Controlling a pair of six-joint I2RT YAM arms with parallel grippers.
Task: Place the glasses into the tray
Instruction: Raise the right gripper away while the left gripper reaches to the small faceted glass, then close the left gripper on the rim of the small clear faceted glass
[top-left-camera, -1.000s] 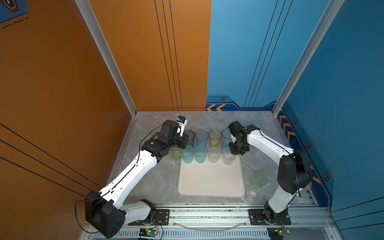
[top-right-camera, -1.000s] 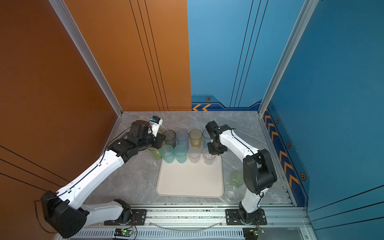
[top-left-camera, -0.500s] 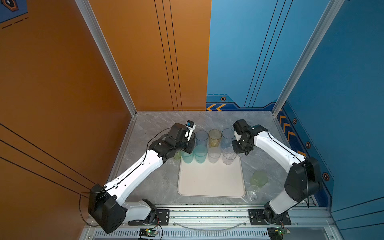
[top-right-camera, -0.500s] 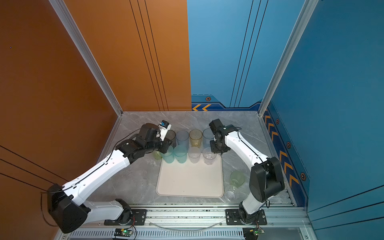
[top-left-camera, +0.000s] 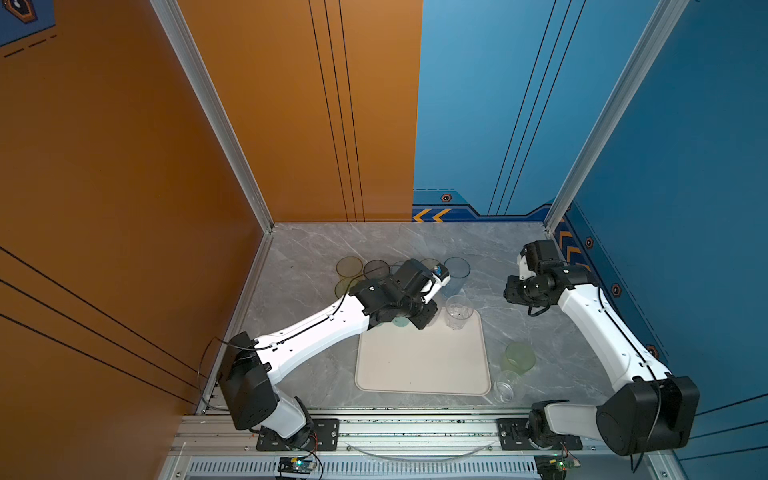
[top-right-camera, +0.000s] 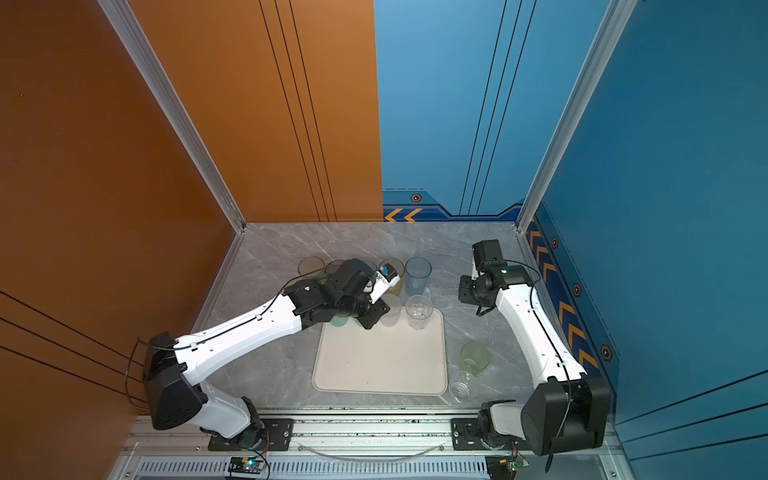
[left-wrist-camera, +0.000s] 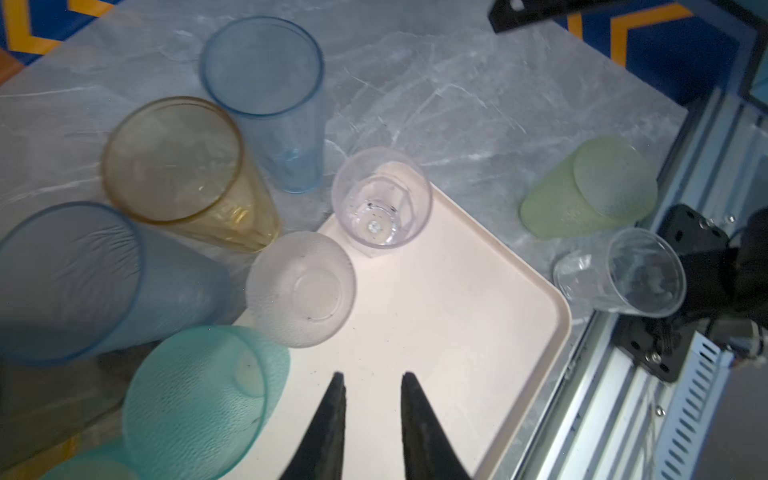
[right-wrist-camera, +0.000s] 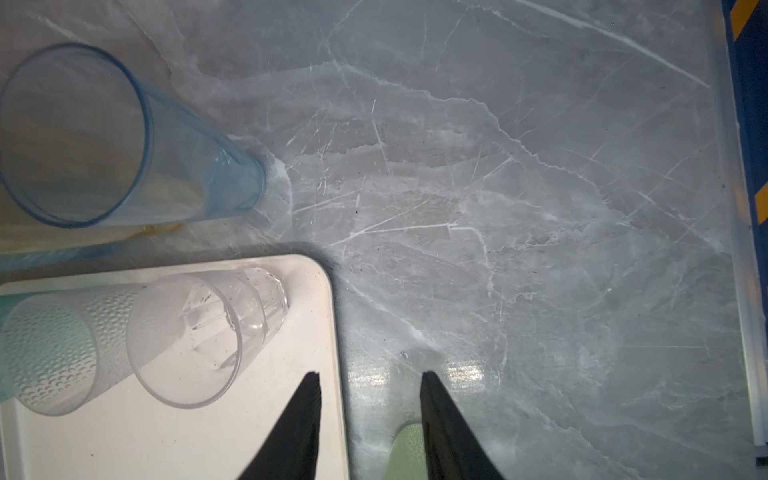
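Standing upright in the far right corner of the tray (left-wrist-camera: 436, 311) is a clear tumbler (left-wrist-camera: 382, 199). A frosted clear tumbler (left-wrist-camera: 301, 289) is just beside it along the tray's far edge, and a frosted teal tumbler (left-wrist-camera: 199, 399) comes next along that edge. Whether the teal one sits wholly inside the rim cannot be told.

Just beyond the tray's far edge, on the marble table (top-left-camera: 311, 257), stand a tall blue tumbler (left-wrist-camera: 266, 91), a tall yellow tumbler (left-wrist-camera: 178, 166) and a grey-blue tumbler (left-wrist-camera: 75, 282). Out past the tray's far left corner are an olive tumbler (top-left-camera: 349, 266), a smoke-grey tumbler (top-left-camera: 376, 269) and a green tumbler (top-left-camera: 345, 286).

A pale green tumbler (top-left-camera: 518, 358) sits off the tray's right side. A small clear tumbler (top-left-camera: 508, 386) sits by the tray's near right corner.

The left gripper (left-wrist-camera: 372, 376) hovers over the tray's far part, its jaws slightly apart with nothing between them. The right gripper (right-wrist-camera: 370, 374) hangs off the tray's far right corner, its jaws wider apart and empty.
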